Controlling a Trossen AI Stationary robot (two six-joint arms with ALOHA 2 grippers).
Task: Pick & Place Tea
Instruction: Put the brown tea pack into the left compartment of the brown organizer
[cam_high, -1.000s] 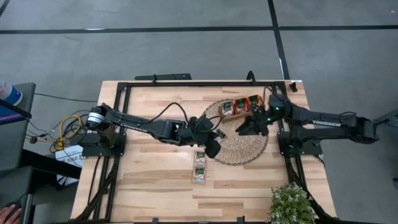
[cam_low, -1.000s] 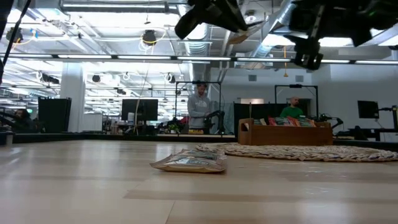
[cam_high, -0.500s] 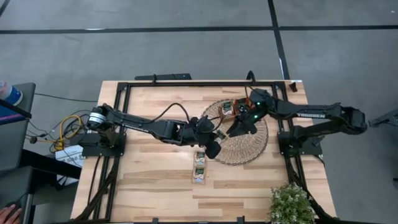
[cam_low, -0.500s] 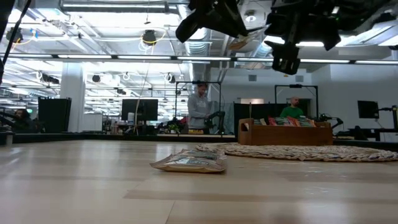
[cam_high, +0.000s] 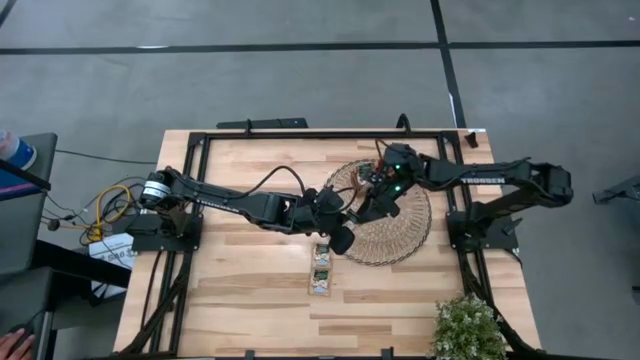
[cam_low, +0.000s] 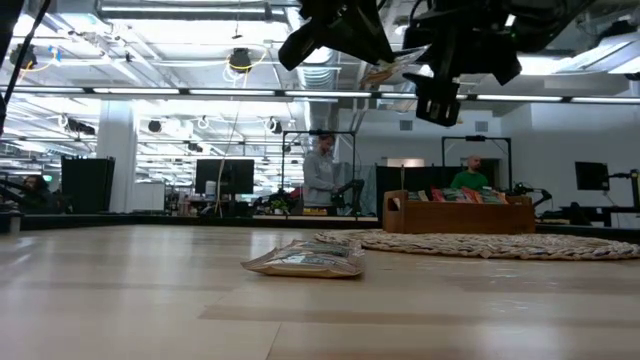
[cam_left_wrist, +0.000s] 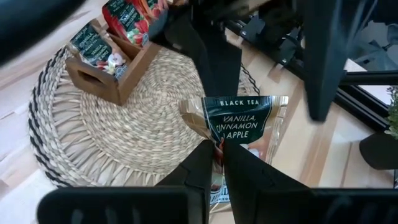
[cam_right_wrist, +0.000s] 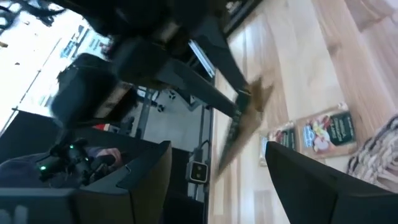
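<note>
My left gripper (cam_left_wrist: 219, 149) is shut on a dark green tea sachet (cam_left_wrist: 241, 124) in the air over the near-left rim of the round woven mat (cam_high: 400, 235). My right gripper (cam_high: 368, 205) is open. Its fingers (cam_left_wrist: 211, 56) stand on either side of the sachet's far end and do not visibly touch it. In the right wrist view the sachet (cam_right_wrist: 239, 127) shows edge-on ahead of the gripper (cam_right_wrist: 217, 149). Two more sachets (cam_high: 321, 252) (cam_high: 320, 282) lie flat on the table. The wooden tray (cam_high: 383, 170) with sachets sits on the mat's far part. My left gripper pinches the sachet's near edge (cam_left_wrist: 217, 140) between its two fingers. The fingers come from the table's left and slant downward. The sachet sticks out beyond the fingertips, lifted clear of the mat and the table, with its printed face toward the wrist camera.
A potted plant (cam_high: 468, 328) stands at the table's near right corner. A black frame (cam_high: 300, 135) runs along the table's edges. Bare wood lies at the table's near left (cam_high: 240, 290). In the low view, people stand in the room behind the table.
My right gripper has moved from over the mat beside the wooden tray toward the table's left and slightly down, up to the sachet held by my left gripper. It has stayed open. The sachet has kept its place.
</note>
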